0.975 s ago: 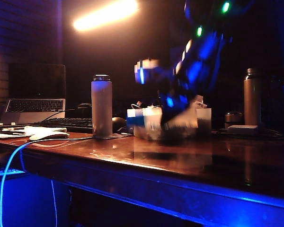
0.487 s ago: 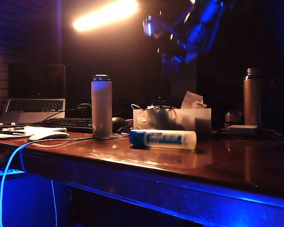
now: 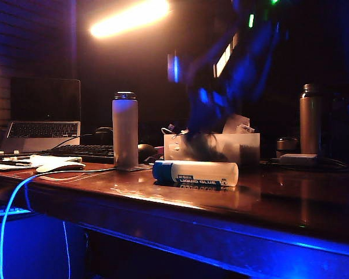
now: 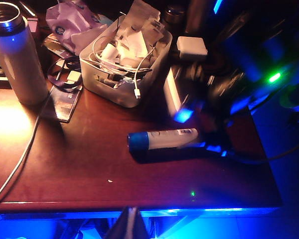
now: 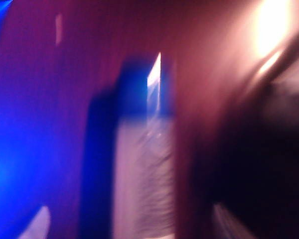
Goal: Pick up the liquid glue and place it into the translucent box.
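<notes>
Right claw (image 3: pixel 192 125) shows in the exterior view only as a dark, blue-lit blur, low over the liquid glue; its jaws smear together and I cannot tell whether they are spread or closed. Nothing can be made out between them. Its wrist view is streaked with motion: blue cap and pale body of the liquid glue (image 5: pixel 139 169) close below the camera, red-brown tabletop (image 5: pixel 79 55) around it. The two pale corners in that view may be its tips, but this is too blurred to say.

Left claw (image 4: pixel 129 224) is a dark wedge at the edge of its own view, held high above the near edge of the tabletop (image 4: pixel 89 174). Only that tip shows, so I cannot tell how its jaws stand. It holds nothing visible.

Liquid glue (image 3: pixel 195 173) lies on its side on the tabletop (image 3: pixel 279 197), in front of the translucent box and outside it, cap toward the white bottle (image 3: pixel 125 131). Label lettering faces the exterior camera. From the left wrist view the liquid glue (image 4: pixel 162 140) lies just beside the blurred right arm (image 4: pixel 214 94), apart from the translucent box (image 4: pixel 109 84).

Translucent box holds white cables and papers. White bottle stands upright, well to the cap side of the glue. A metal flask (image 3: pixel 310 119) stands upright beyond the box, and a laptop (image 3: pixel 43 116) sits at the far end.
</notes>
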### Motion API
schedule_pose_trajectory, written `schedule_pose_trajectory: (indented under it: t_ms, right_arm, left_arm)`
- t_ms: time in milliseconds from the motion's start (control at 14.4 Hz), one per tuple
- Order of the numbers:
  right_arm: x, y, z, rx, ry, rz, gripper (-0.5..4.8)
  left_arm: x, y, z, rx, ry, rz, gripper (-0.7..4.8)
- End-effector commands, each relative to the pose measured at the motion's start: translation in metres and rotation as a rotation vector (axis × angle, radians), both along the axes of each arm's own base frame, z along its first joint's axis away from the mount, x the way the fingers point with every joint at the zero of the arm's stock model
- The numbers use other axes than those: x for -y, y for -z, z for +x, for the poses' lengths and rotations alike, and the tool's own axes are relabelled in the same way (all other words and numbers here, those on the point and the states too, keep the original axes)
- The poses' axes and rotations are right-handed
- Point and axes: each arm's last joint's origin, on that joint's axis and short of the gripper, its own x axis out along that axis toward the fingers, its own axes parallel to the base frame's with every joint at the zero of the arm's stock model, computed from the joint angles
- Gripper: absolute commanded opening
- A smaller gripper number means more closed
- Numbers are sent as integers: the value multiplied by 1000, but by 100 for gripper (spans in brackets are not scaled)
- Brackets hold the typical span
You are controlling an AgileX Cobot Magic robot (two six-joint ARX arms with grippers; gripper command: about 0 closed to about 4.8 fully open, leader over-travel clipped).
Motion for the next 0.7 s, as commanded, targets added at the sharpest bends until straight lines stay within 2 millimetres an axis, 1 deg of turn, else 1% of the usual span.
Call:
schedule_pose_trajectory:
  t_ms: [70,557,627,696]
  right_arm:
    - [-4,13,5,-38,-14,8,429]
    - [-10,47,18,-77,18,-1,417]
    - [-10,50,19,-77,33,-21,403]
    - [-9,51,20,-76,56,-36,357]
  left_arm:
    - [0,-2,-1,14,6,-7,-5]
    - [0,-2,-1,14,6,-7,-5]
    - [0,-2,-1,14,6,-7,-5]
    - [0,-2,-1,14,6,-7,-5]
